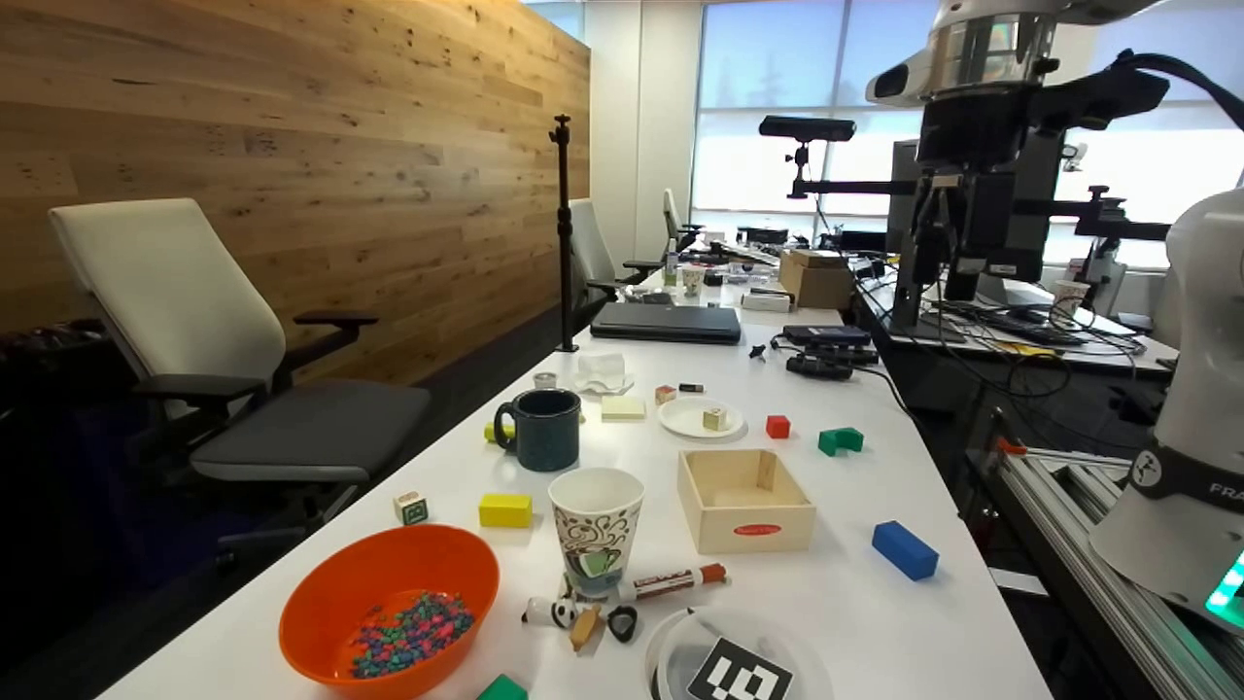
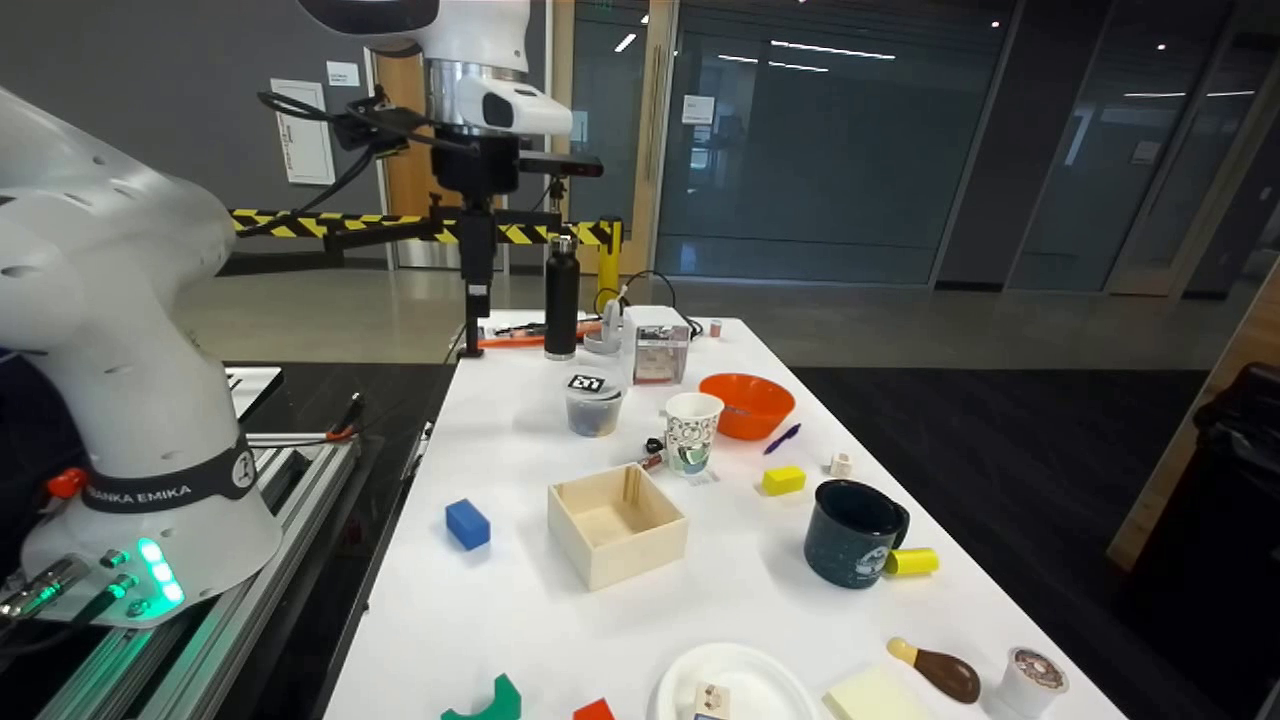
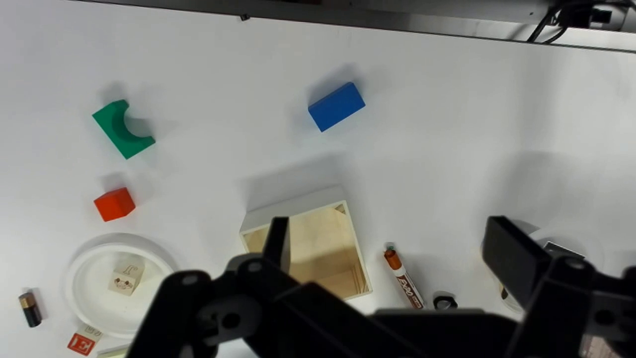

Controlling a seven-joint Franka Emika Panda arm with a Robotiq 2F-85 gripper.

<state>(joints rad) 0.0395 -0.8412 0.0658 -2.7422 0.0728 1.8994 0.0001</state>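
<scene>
High above the white table, my gripper (image 3: 388, 223) stands open, with nothing between its fingers. In the wrist view, the wooden box (image 3: 328, 238) lies below and is partly covered by one finger. An orange-capped marker (image 3: 405, 283) shows in the gap, far beneath the jaws. Farther off is a blue block (image 3: 337, 107), also seen in both exterior views. A green arch block (image 3: 119, 130) and a red cube (image 3: 115, 204) lie to one side. Near them, a white plate (image 3: 79, 293) bears a letter block (image 3: 126, 276). A patterned paper cup (image 1: 596, 525) stands beside the box.
An orange bowl (image 1: 389, 583) holds small colourful pieces. A dark mug (image 1: 546, 433), yellow blocks (image 1: 505, 510) and a lidded container (image 2: 593, 408) stand on the table. A black bottle (image 2: 561, 300) and a clear box (image 2: 657, 350) are at one end, a laptop (image 1: 666, 323) at the other.
</scene>
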